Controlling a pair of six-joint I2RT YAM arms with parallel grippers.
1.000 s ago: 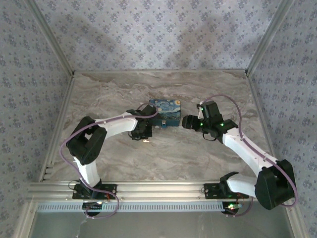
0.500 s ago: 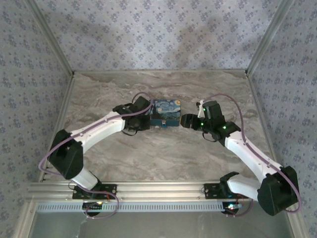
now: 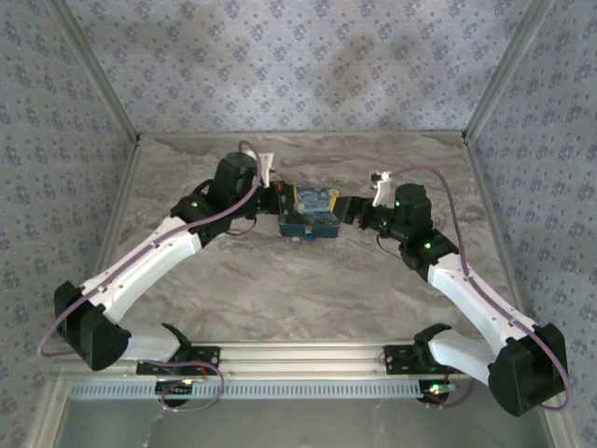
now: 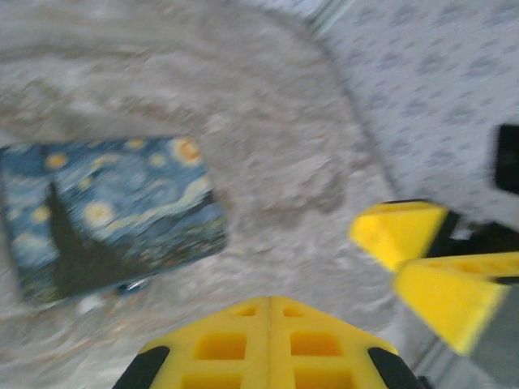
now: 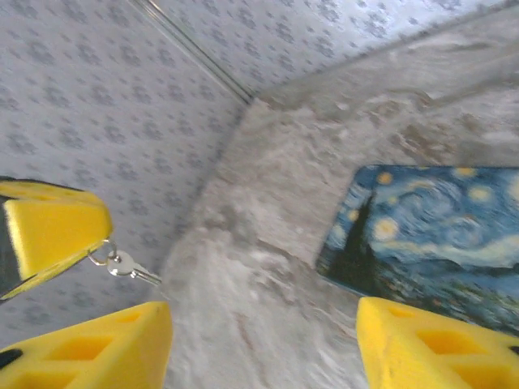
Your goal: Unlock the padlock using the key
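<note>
Centrally, flat rectangular painted box (image 3: pixel 311 209), marbled tabletop (image 3: pixel 308 289), small metal key (image 5: pixel 130 267).

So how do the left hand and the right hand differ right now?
The left hand is shut, the right hand is open. The left hand has a small key dangling from it; the right hand holds nothing. Both have yellow fingers and flank the Starry Night box.

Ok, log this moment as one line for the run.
left gripper: shut, small silver key dangling | right gripper: open, empty | blue Starry Night box: between grippers
</note>
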